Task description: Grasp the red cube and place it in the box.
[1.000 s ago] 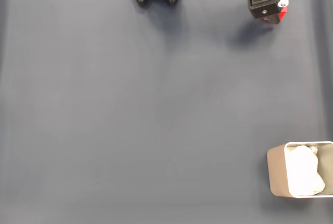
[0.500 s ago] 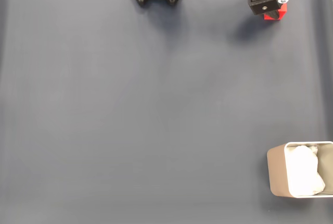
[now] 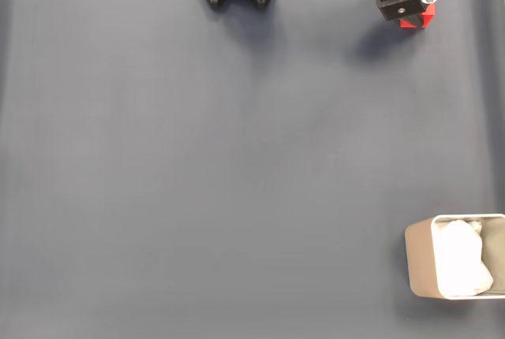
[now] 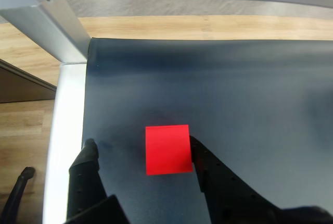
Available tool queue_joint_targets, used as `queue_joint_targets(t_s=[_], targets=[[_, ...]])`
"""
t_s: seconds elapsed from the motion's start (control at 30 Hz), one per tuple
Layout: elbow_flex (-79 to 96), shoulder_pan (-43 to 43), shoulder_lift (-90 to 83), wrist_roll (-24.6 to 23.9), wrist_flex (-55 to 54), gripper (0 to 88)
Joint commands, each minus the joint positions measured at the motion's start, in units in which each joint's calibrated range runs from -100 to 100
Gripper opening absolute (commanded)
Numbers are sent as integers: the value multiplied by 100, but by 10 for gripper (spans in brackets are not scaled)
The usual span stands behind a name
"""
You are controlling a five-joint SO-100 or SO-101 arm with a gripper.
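Since a second ago the arm has drawn back toward the top edge of the fixed view, and over the last half second it has barely shifted. Dark grey surface (image 3: 237, 165) spreads across the fixed view, and in the wrist view its edge meets a pale metal frame (image 4: 67, 109) with wooden floor (image 4: 208, 26) beyond. At the lower right of the fixed view sits the box (image 3: 420, 264), beige, with crumpled white lining inside, well apart from the arm. The gripper (image 4: 141, 148) stands spread wide, its two black fingers on either side of the red cube (image 4: 167, 149): the right finger is touching or just beside the cube's edge, the left finger is apart from it. The cube rests on the surface at the top right of the fixed view (image 3: 418, 19), partly under the gripper, not grasped.
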Motion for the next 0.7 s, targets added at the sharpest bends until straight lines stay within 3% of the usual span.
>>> queue_joint_targets(t_s=[0.0, 0.13, 0.37, 0.67], targets=[[-131, -44, -78, -44, -97, 311], [-122, -30, -104, 15, -56, 189], [-94, -44, -147, 20, -40, 97], [-85, -23, -208, 39, -32, 50]])
